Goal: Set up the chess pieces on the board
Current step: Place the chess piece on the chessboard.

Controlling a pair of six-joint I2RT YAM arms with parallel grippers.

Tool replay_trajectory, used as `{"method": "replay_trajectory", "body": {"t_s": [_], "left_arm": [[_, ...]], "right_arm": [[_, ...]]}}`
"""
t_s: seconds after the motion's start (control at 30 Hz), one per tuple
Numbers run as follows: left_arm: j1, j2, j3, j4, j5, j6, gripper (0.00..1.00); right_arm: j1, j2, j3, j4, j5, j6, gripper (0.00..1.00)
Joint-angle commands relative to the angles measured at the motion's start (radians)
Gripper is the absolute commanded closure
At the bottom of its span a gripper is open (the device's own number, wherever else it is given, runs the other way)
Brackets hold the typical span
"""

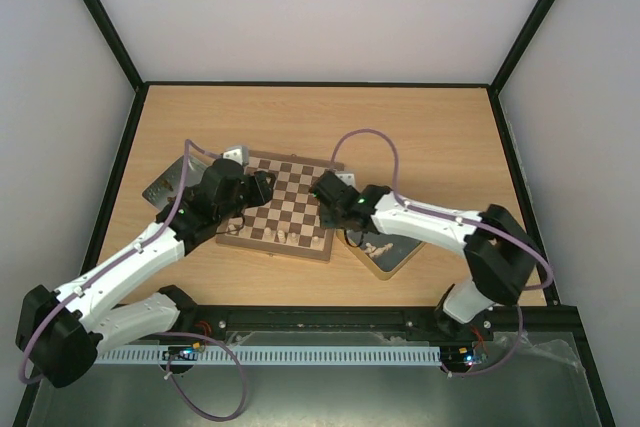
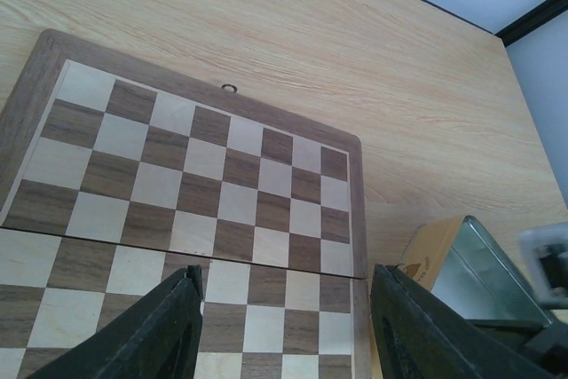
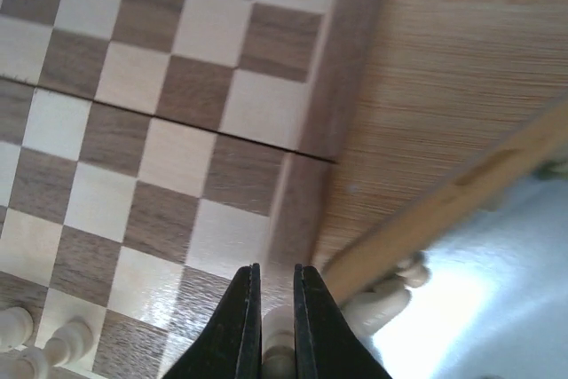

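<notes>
Right wrist: right gripper [image 3: 277,274] pinches a pale piece [image 3: 278,330] over the board [image 3: 133,175] edge beside the tin [image 3: 461,193], prob. for a corner sq.; left gripper [image 2: 286,277] gapes empty above board.

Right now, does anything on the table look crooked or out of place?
The board lies askew, its edges turned against the table edges. Nothing looks spilled or damaged; pale pieces on it seem upright, and the right gripper pinches one more.

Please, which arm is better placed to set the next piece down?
Right, probably: the right gripper pinches a pale piece at the board edge; the left gripper is open and empty.
</notes>
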Motion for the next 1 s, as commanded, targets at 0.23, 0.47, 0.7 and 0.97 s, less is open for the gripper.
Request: {"method": "replay_trajectory", "body": {"t_s": [0.23,0.47,0.7,0.97], "left_arm": [[0.009,-0.031,-0.009,-0.019,-0.028,0.016,0.45],[0.011,-0.033,-0.01,-0.022,-0.029,0.021,0.45],[0.011,-0.037,-0.01,-0.031,-0.031,0.022,0.45],[0.013,-0.038,0.008,-0.045,-0.039,0.02,0.45]], "right_arm": [[0.094,0.19,0.101,0.031,-0.005,-0.039,0.95],[0.105,0.218,0.102,0.059,-0.012,-0.044,0.92],[0.108,0.223,0.115,0.05,0.003,-0.044,0.76],[0.105,0.087,0.112,0.072,0.112,0.004,0.62]]}}
